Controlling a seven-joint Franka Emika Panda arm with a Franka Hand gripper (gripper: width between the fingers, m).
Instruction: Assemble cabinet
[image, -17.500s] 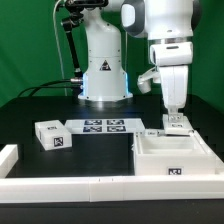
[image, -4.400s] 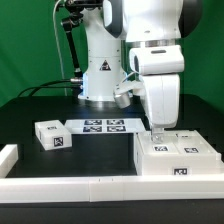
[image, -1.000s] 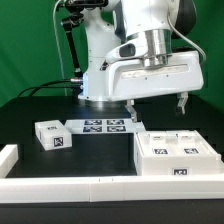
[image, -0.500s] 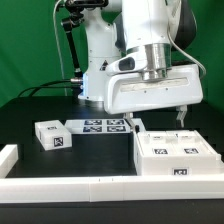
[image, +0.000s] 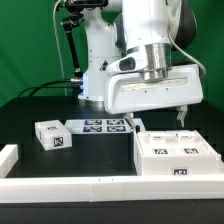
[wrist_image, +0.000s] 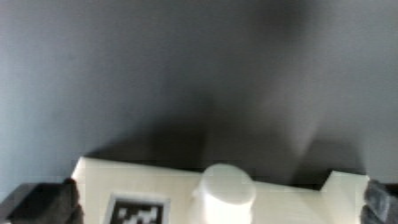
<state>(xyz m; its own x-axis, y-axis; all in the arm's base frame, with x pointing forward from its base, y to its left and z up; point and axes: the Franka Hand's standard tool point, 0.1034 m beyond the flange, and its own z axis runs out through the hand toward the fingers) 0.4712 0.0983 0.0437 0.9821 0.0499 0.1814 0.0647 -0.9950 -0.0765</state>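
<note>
The cabinet (image: 176, 157) is a large white box at the exterior view's right, with tagged white pieces lying on its top. A small white tagged block (image: 52, 135) stands apart at the exterior view's left. My gripper (image: 156, 119) hangs just above the cabinet's back edge, turned sideways, open and empty, with one finger (image: 131, 122) and the other finger (image: 182, 115) spread wide. In the wrist view a white part with a tag (wrist_image: 143, 212) and a round white knob (wrist_image: 228, 190) lies between the dark fingers (wrist_image: 32, 205).
The marker board (image: 103, 126) lies flat between the small block and the cabinet. A long white rail (image: 70, 186) runs along the front edge, with a short white piece (image: 8, 157) at the exterior view's left. The robot base (image: 103, 70) stands behind.
Over the earlier frames the gripper let go of a piece at the cabinet and turned sideways. In the last second it came down a little; it is still moving.
</note>
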